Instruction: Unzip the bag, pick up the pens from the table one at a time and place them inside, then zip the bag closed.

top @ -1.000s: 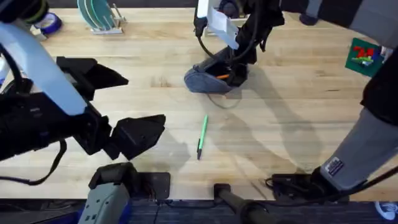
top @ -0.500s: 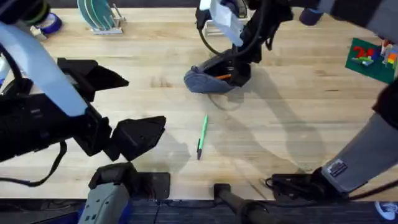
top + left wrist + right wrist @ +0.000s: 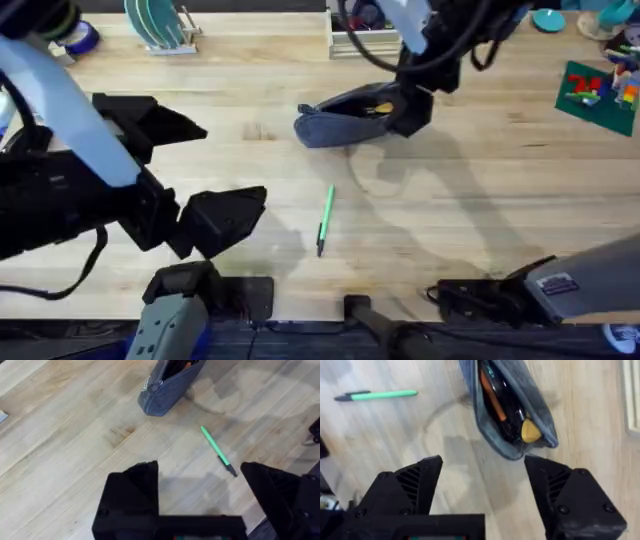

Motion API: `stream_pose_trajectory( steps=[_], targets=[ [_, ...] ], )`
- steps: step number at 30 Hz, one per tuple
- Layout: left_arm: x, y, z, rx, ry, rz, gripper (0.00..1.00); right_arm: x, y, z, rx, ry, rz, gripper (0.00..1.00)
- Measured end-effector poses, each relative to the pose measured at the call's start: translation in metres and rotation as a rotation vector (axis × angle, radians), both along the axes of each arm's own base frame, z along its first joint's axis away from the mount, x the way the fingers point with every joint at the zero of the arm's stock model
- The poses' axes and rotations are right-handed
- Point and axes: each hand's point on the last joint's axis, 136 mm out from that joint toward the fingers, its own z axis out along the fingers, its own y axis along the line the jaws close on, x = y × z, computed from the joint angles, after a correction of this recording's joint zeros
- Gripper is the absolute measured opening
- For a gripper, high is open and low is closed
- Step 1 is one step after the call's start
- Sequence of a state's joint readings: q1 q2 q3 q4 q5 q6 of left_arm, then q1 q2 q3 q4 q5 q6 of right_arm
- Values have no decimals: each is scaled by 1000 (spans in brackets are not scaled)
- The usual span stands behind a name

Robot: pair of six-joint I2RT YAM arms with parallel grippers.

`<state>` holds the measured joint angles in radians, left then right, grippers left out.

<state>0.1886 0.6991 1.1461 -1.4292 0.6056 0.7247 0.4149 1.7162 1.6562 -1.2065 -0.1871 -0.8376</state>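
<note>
The left gripper (image 3: pixel 215 222) was seen nearest, low at the left of the overhead view, large and dark, its fingers spread apart w/ nothing between them. In the left wrist view the same gripper (image 3: pixel 200 490) was cut off by the edge, so only the two black fingers (image 3: pixel 132 495) were seen, set wide over bare planks of the table (image 3: pixel 60 435).

Just past it, near mid-table, one of the pens (image 3: pixel 324 221) was seen lying flat and alone: bright green w/ a dark tip (image 3: pixel 231 470), well apart from both grippers. It was also caught at the edge of the right wrist view (image 3: pixel 377 395), slightly blurred.

Farther back the bag (image 3: pixel 345 115) was seen lying unzipped on the table, grey-blue, its mouth gaping. Inside, an orange stick (image 3: pixel 492 396) and a yellow piece (image 3: pixel 531 431) were made out; other contents were too dark to tell, and what each item was couldn't be settled. In the left wrist view the bag (image 3: pixel 167 390) was cut off at the frame edge.

The right gripper (image 3: pixel 415 108) was seen at the bag's right end, partly masked by its own arm in the overhead view. From its wrist cam the gripper (image 3: pixel 482 485) was shown w/ fingers (image 3: pixel 417 485) held apart, gripping nothing, by the bag's open end; contact w/ the fabric couldn't be told
</note>
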Motion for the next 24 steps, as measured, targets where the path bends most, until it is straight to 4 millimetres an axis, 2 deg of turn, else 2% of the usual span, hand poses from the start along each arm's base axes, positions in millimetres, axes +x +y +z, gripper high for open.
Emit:
stream_pose_trajectory(
  steps=[1, 5, 9, 17, 24],
  targets=[
    [0, 0, 0, 0, 0, 0, 995, -11, -5, 18, 15, -12, -36, 997],
    [0, 0, 0, 0, 0, 0, 995, -34, -15, 36, 19, 5, -82, 998],
    [0, 0, 0, 0, 0, 0, 995, -55, -24, 49, 16, 27, -120, 998],
    [0, 0, 0, 0, -1, 0, 995, -80, -41, 67, 6, 22, -203, 998],
    [0, 0, 0, -23, 18, 27, 995, -104, -53, 92, 49, -25, -271, 998]
  ],
)
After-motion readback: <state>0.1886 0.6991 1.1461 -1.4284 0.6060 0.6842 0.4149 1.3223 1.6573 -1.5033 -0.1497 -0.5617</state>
